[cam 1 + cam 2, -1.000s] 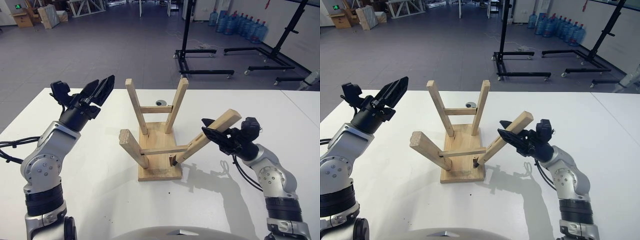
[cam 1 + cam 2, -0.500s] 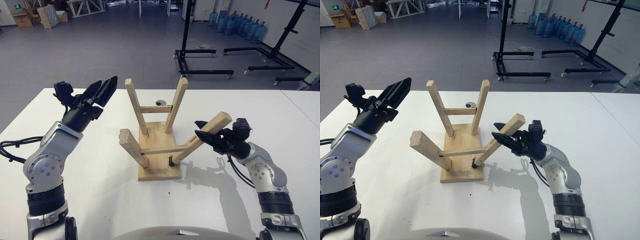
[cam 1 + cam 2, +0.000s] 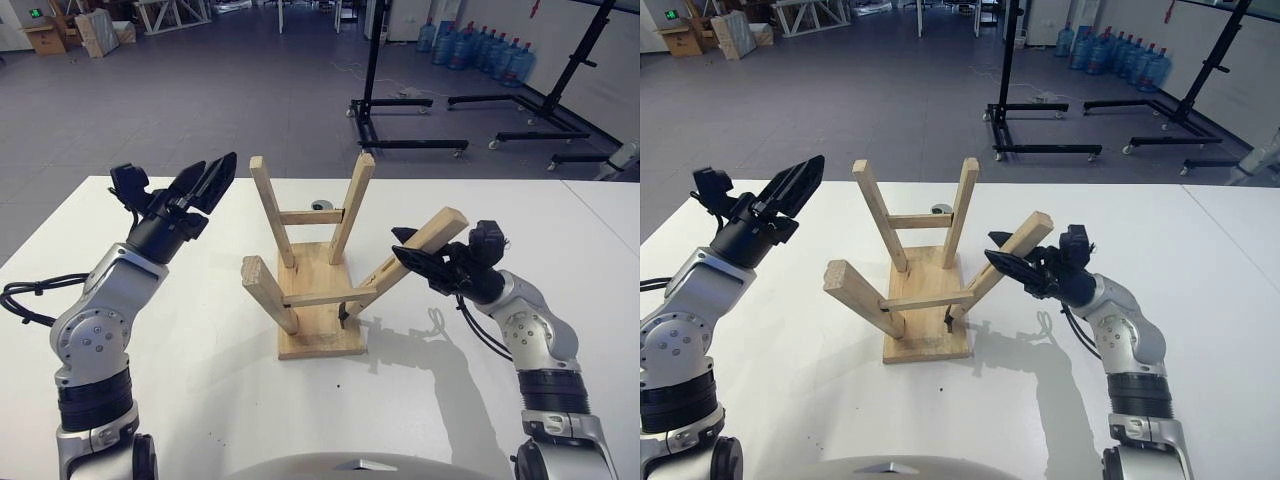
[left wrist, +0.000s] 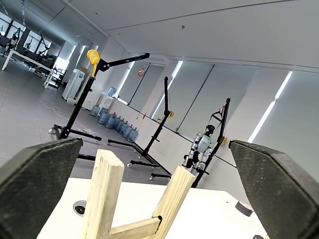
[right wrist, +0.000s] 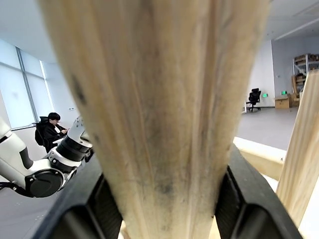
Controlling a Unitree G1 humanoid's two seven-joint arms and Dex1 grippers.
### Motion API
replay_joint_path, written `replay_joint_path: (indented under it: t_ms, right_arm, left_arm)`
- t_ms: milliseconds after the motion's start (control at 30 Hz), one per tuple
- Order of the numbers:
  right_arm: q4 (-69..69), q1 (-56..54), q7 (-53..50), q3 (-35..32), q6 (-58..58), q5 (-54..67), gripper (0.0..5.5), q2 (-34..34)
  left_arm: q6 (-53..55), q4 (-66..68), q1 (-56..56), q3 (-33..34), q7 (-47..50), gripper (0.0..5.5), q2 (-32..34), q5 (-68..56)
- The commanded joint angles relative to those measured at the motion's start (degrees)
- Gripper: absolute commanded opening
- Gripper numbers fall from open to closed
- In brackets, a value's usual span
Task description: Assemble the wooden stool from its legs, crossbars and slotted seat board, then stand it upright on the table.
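Step, likely: seating a front leg. Right gripper [image 3: 400, 247] clamped on the tilted leg [image 3: 378, 283], centre-right; left gripper [image 3: 215, 165] open, centre-left. Next: probably tip the leg upright into the seat board [image 3: 318, 342].

On table [image 3: 180, 380], seat board [image 3: 322, 338], two legs [image 3: 268, 210] on its rear, crossbar [image 3: 311, 217] between them, third leg [image 3: 266, 292] front-left, fourth leg [image 3: 442, 227] right, in right gripper [image 3: 412, 250].

— What is seen beyond the white table [image 3: 200, 330]?
— A grey floor [image 3: 200, 90] is seen, with black wheeled stands [image 3: 415, 144] set on it. Blue water bottles [image 3: 480, 45] are lined along the far wall.
— And far left?
— Boxes [image 3: 97, 30] are stacked.
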Motion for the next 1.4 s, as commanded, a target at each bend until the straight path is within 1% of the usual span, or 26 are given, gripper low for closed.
replay_joint_path:
  t_ms: [33, 400, 633, 900, 1233, 1400]
  right_arm:
    - [-0.95, -1.33, 1.04, 0.29, 0.62, 0.22, 2.05, -0.82]
    - [3.77, -1.06, 3.65, 2.81, -2.75, -5.57, 2.05, -1.56]
    - [3.78, -1.3, 4.44, 3.81, -3.23, -5.99, 2.05, -1.41]
    - [3.86, -2.95, 4.74, 3.08, -2.49, -4.69, 2.05, -2.2]
    - [1.75, -4.6, 8.89, 5.76, -0.59, -5.15, 2.05, -3.7]
    - [1.5, -3.99, 8.57, 6.92, -1.45, -6.2, 2.05, -3.31]
  left_arm:
    - [-0.35, -0.62, 0.07, -0.44, -0.23, 5.4, -0.05, 0.73]
    - [-0.31, -0.81, 0.5, -0.54, -0.53, 5.4, -0.34, 0.97]
    - [-0.28, -0.84, 0.28, -0.78, -0.42, 5.4, -0.58, 1.15]
    - [-0.32, -0.77, 0.04, -1.06, -0.45, 5.4, -0.71, 1.11]
    - [-0.54, -0.99, 0.3, -1.68, -0.94, 5.4, -1.15, 1.39]
    - [-0.91, -1.21, 0.76, -2.17, -1.06, 5.4, -1.5, 1.56]
